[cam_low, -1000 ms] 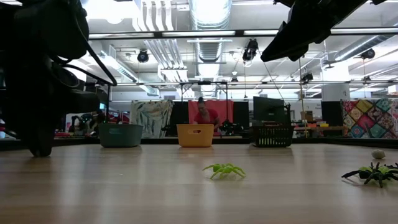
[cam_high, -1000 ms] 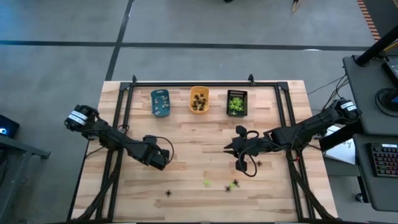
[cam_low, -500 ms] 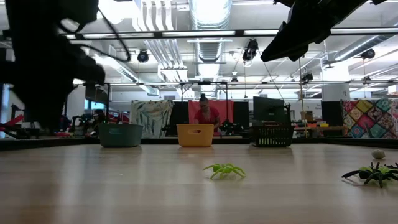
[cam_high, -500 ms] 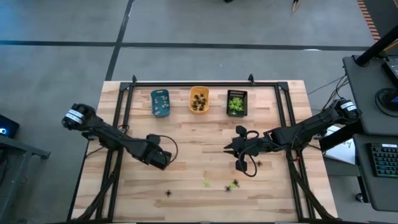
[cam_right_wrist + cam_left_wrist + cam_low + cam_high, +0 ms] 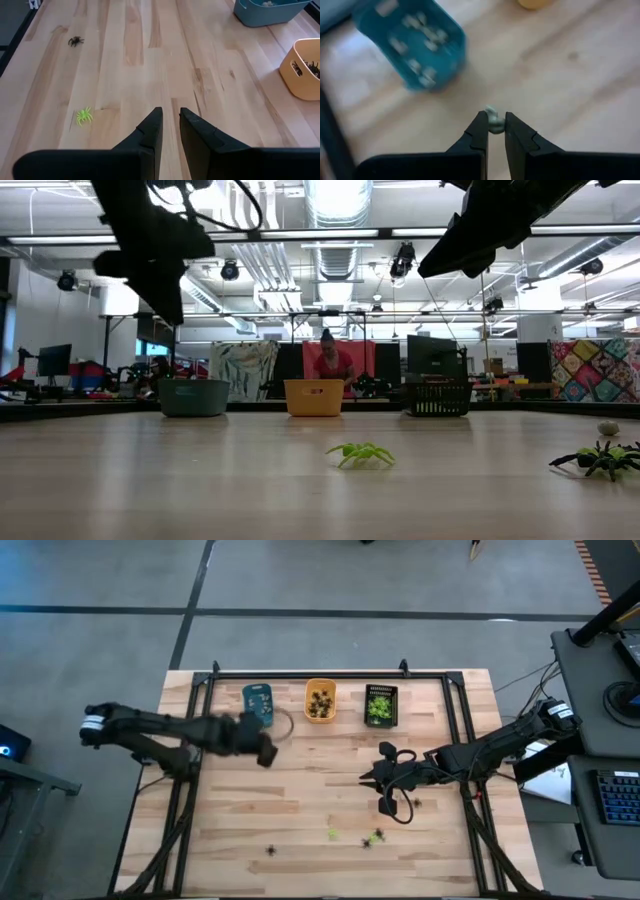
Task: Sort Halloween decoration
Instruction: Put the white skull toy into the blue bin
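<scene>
The Halloween decoration is tiny plastic spiders and pale figures. My left gripper (image 5: 268, 758) hangs above the table just near of the blue tray (image 5: 258, 705), shut on a small pale whitish figure (image 5: 492, 119). My right gripper (image 5: 170, 120) hovers right of the table's middle, its fingers a narrow gap apart with nothing between them. Loose on the wood near the front edge lie a black spider (image 5: 272, 850), a yellow-green spider (image 5: 333, 834) and a green-and-dark pair (image 5: 375, 837). Another black spider (image 5: 415, 803) lies by the right arm. My left gripper pinches the pale figure between its two fingertips (image 5: 481, 125), only at their free ends. The fingers slant downward from above. The figure is lifted clear of the table; which part of it they have is too blurred to tell.
At the far edge stand the blue tray with pale figures, an orange tray (image 5: 320, 700) with black ones and a black tray (image 5: 380, 705) with green ones. A dark frame (image 5: 205, 690) runs along the table's sides. The low view shows a green spider (image 5: 360, 453) and a black one (image 5: 600, 458).
My left gripper has risen and swung toward the table's far edge, up to the blue tray, rolling about its own axis as it went. My right arm has kept still.
</scene>
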Tool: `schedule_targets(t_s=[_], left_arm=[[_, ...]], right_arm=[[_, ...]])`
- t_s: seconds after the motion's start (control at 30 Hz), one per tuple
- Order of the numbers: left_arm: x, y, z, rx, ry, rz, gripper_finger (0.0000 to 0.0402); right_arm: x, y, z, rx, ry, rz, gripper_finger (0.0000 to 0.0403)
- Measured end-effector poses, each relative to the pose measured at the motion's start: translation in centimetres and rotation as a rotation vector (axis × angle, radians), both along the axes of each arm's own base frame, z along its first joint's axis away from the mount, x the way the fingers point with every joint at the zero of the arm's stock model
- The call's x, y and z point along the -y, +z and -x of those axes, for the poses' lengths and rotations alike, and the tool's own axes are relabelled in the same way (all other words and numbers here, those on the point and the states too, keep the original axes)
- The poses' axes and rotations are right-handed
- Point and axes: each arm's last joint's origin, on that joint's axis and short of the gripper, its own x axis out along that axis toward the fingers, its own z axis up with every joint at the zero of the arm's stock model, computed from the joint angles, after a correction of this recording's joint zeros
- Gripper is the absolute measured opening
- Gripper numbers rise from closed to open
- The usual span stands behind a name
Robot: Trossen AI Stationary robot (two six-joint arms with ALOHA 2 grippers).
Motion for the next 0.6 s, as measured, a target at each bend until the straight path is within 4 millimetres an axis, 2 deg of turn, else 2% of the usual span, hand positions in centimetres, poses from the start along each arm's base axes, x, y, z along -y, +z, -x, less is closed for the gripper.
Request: schedule_targets(t_s=[0.2,0.4,0.6], left_arm=[[-6.6,0.0,0.0,-0.085,-0.056,-0.075,0.0008],[-13.1,-1.6,0.3,-0.175,-0.093,-0.082,0.0008],[-17.0,-4.7,0.4,-0.259,-0.109,0.003,0.0009]], right_arm=[[0.0,0.0,0.0,0.006,-0.023,-0.031,0.0057],[0.0,0.1,0.0,0.011,-0.069,-0.095,0.0057],[0.1,0.1,-0.1,0.02,-0.121,-0.131,0.0057]])
